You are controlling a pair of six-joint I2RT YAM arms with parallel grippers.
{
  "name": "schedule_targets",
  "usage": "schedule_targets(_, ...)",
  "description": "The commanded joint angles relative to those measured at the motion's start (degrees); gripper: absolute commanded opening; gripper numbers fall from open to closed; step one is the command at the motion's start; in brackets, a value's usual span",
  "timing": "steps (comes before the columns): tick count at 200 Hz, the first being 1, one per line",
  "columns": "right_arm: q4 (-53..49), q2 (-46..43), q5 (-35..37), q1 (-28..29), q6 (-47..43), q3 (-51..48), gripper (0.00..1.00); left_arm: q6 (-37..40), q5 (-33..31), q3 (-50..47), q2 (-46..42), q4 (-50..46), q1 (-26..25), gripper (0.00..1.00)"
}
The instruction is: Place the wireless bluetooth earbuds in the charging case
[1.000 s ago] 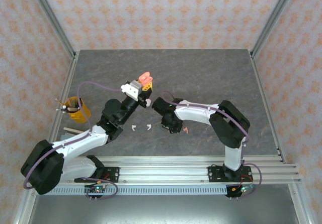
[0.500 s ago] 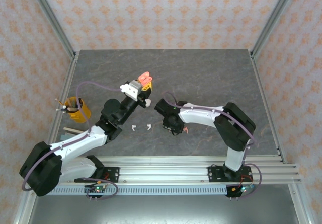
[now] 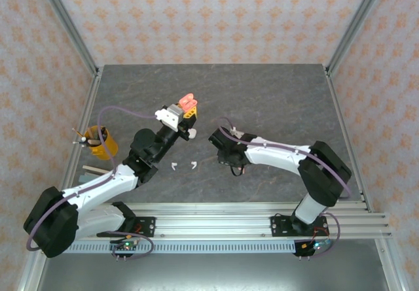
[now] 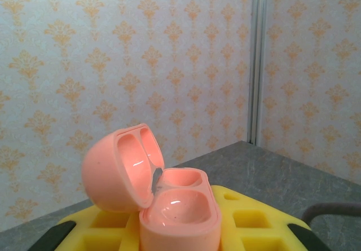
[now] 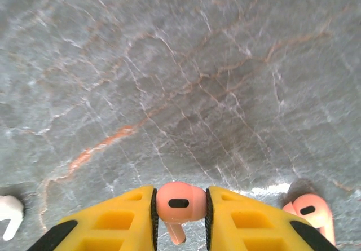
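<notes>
My left gripper [image 4: 175, 231] is shut on the coral-pink charging case [image 4: 179, 208], held up above the table with its lid [image 4: 115, 169] swung open; both wells look bare. From above, the case [image 3: 188, 101] sits at the tip of the left arm. My right gripper [image 5: 180, 217] is just above the table, shut on a coral-pink earbud [image 5: 179, 202] pinched between the yellow fingers, stem pointing down. A second pink earbud [image 5: 313, 214] lies on the table to its right, and a white earbud [image 5: 8, 214] to its left. Two white earbuds [image 3: 175, 167] [image 3: 194, 165] lie between the arms.
An orange cup [image 3: 99, 142] with tools stands at the table's left edge, with a wooden stick [image 3: 91, 169] beside it. A small white rounded thing [image 3: 194, 133] lies under the left wrist. Metal frame posts [image 3: 69, 26] rise at the table's back corners.
The right arm lifted its gripper a little off the table; the jaws now pinch a pink earbud. The left arm has barely moved.
</notes>
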Motion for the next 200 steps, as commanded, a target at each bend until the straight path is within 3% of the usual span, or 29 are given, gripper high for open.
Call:
schedule_targets(1,2.7,-4.2,5.9,-0.2,-5.9,-1.0,0.27,0.4,0.8,1.4,-1.9,0.0,0.7,0.0)
schedule_targets(50,6.4,-14.1,10.1,-1.8,-14.4,-2.1,0.27,0.4,2.1,2.4,-2.5,-1.2,0.8,0.0)
schedule_targets(111,8.7,-27.9,10.4,-6.7,-23.7,1.0,0.28,-1.0,5.1,4.6,-1.3,-1.7,0.8,0.0)
schedule_targets(154,11.3,-32.8,7.5,-7.7,-31.0,8.0,0.28,-2.1,8.0,7.7,2.3,-1.2,0.3,0.0)
schedule_targets(200,16.8,-32.1,0.4,-7.7,-34.5,14.5,0.28,-2.4,8.8,12.0,7.6,0.5,-1.2,0.0)
